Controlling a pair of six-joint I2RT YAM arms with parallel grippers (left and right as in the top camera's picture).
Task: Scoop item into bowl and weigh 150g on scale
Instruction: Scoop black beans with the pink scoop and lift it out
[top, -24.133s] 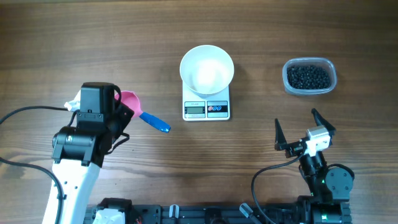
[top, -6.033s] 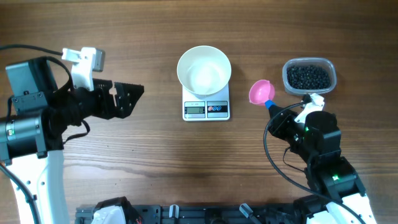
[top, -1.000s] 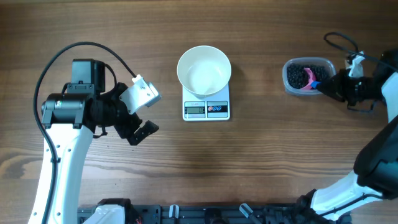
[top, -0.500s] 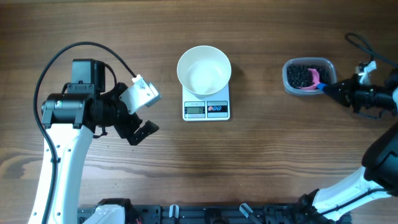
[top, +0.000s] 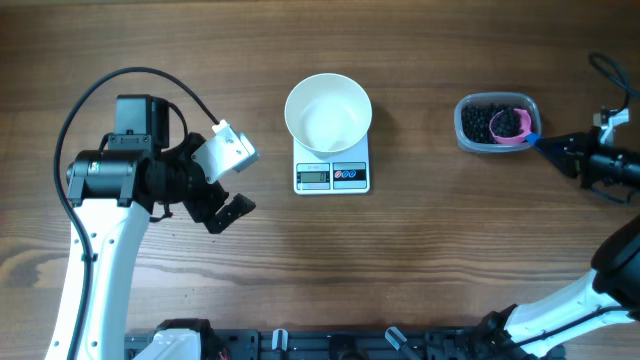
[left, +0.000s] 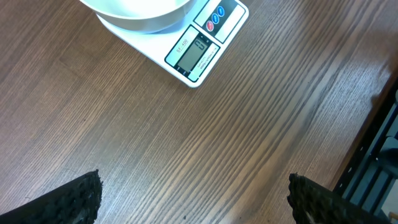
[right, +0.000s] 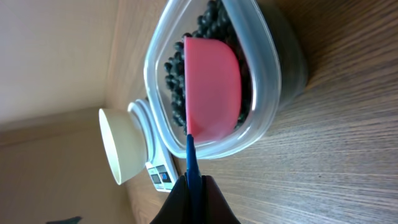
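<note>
Right claw (right: 191, 186) pinched pink plastic scoop (right: 214, 87) by blue handle (right: 189, 155) | cup ahead sat in tiny black beads (right: 176, 84), to load | left claw (top: 228, 214) gaped, idle

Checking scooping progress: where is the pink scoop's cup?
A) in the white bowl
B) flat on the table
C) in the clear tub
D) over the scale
C: the pink scoop sits in the clear tub among the black beads, held by the right gripper.

A matt, grained brown wood table (top: 450, 260) carries a smooth white bowl (top: 328, 111), a white plastic scale (top: 332, 172), a clear glossy plastic tub (top: 463, 136), matt black beads (top: 479, 122) and a smooth pink plastic scoop (top: 510, 124).
</note>
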